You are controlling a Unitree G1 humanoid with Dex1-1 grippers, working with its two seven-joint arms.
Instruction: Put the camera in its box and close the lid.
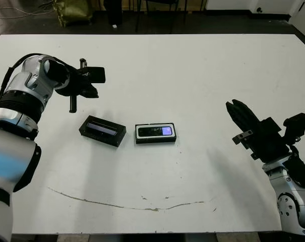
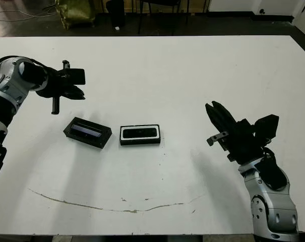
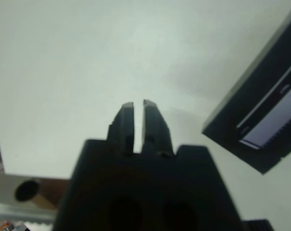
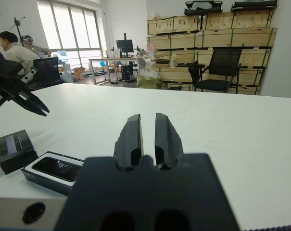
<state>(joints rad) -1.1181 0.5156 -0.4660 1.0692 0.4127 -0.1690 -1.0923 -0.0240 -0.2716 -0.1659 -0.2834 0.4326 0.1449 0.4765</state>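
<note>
Camera [image 1: 155, 131]: one slim black glossy bar, already lying inside the one white-lined black rectangular box [image 1: 155, 140] at table centre. One shallow black windowed lid [image 1: 102, 130] sits just beside it, off. Step in hand, judged: closing. Next move calls for grasping that lid. Two grippers, left [image 1: 94, 91] and right [image 1: 235, 109], both narrow, empty, well apart.

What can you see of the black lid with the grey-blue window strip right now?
The shallow black rectangular lid lies flat on the white table, window strip up, glossy and grey-blue along its length. It sits slightly askew, just to the robot's left of the white-lined black box, with a narrow gap between them. Neither gripper touches it; the left gripper is beyond it.
</note>
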